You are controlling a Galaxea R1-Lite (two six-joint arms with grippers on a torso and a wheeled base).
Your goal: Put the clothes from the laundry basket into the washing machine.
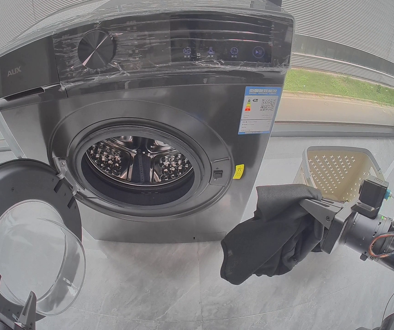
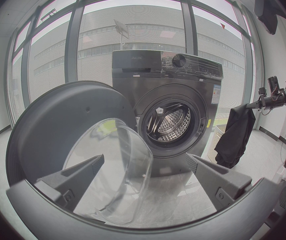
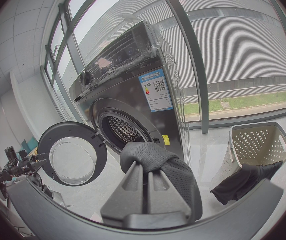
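head – down, near | wrists – flanking, farther | 3 share washing machine (image 1: 160, 97)

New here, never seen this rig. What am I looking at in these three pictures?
A two-armed wheeled robot loading laundry. One picture is from a camera on its head, looking down; the other two are from cameras on each wrist, looking along that arm's gripper. On the floor stand the washing machine, its door swung open on the robot's left, and the laundry basket on the robot's right. The right gripper is shut on a dark garment, held in the air beside the basket. The left gripper is open, holding nothing, by the door.
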